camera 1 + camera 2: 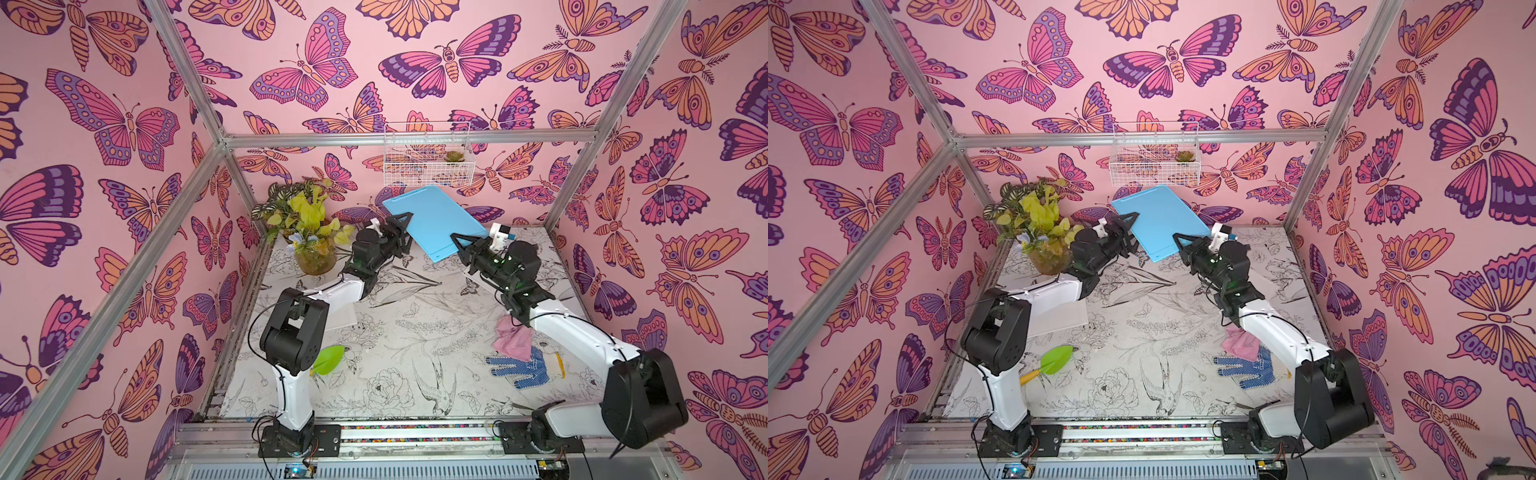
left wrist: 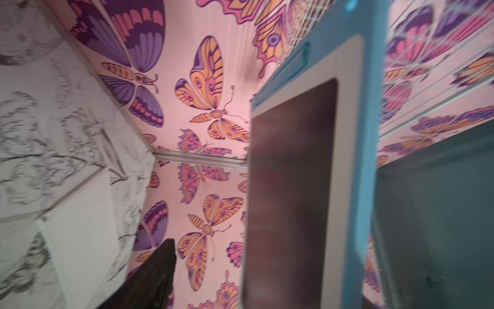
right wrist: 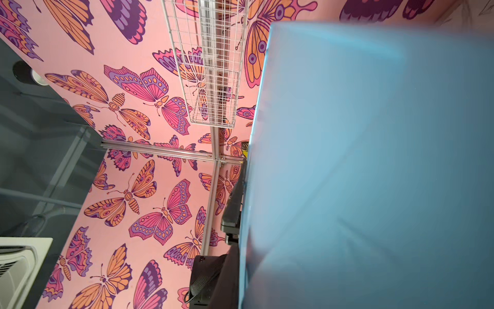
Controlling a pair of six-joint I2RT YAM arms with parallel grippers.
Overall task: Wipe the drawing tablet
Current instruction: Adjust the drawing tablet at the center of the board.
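Right end effector (image 1: 458,240) clamped on edge of drawing tablet (image 1: 432,220); left end effector (image 1: 404,232) jaws spread at opposite edge. Tablet tilted, off tabletop (image 1: 395,299), blue back up, just below wire basket (image 1: 426,176); pink cloth (image 1: 513,338) on tabletop, well apart from basket, robot-side

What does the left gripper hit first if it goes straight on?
The drawing tablet: its edge sits between the left gripper's open jaws, so it would likely run onto that. Depth is unclear.
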